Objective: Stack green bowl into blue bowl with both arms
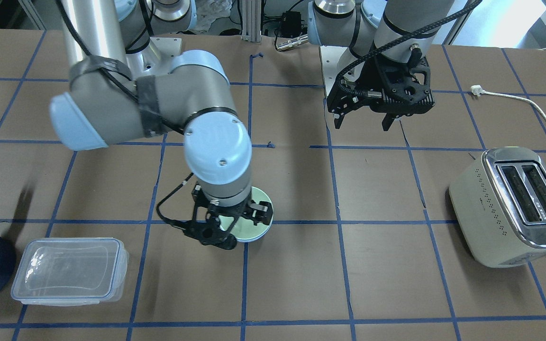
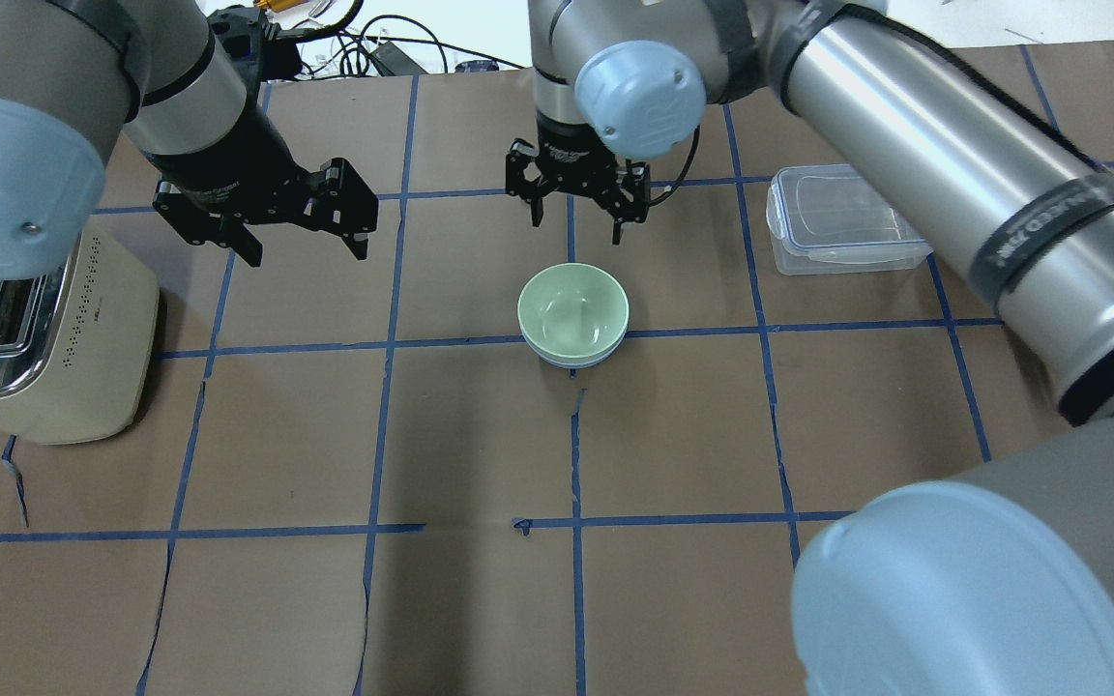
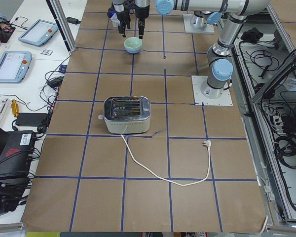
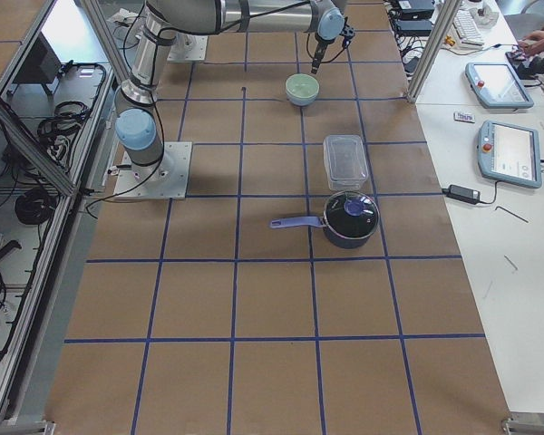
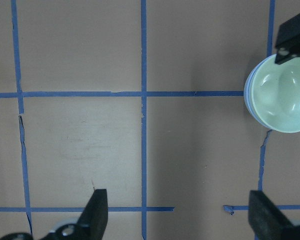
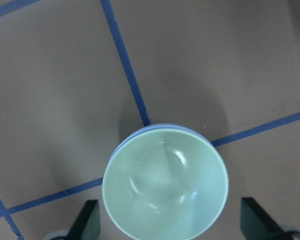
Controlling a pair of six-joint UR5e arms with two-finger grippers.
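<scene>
The green bowl (image 2: 572, 309) sits nested inside the blue bowl (image 2: 571, 362) near the table's middle, and only the blue rim shows around it. My right gripper (image 2: 576, 220) is open and empty, hovering just above and beyond the stacked bowls. In the right wrist view its fingers (image 6: 87, 220) straddle the green bowl (image 6: 165, 182) without touching it. My left gripper (image 2: 307, 253) is open and empty, raised to the left of the bowls. In the left wrist view the bowls (image 5: 282, 95) lie at the right edge.
A cream and chrome toaster (image 2: 44, 329) stands at the left, and its cord (image 1: 538, 109) trails over the table. A clear plastic container (image 2: 842, 217) lies to the right of the bowls. A dark navy pot (image 4: 349, 217) stands beyond the container.
</scene>
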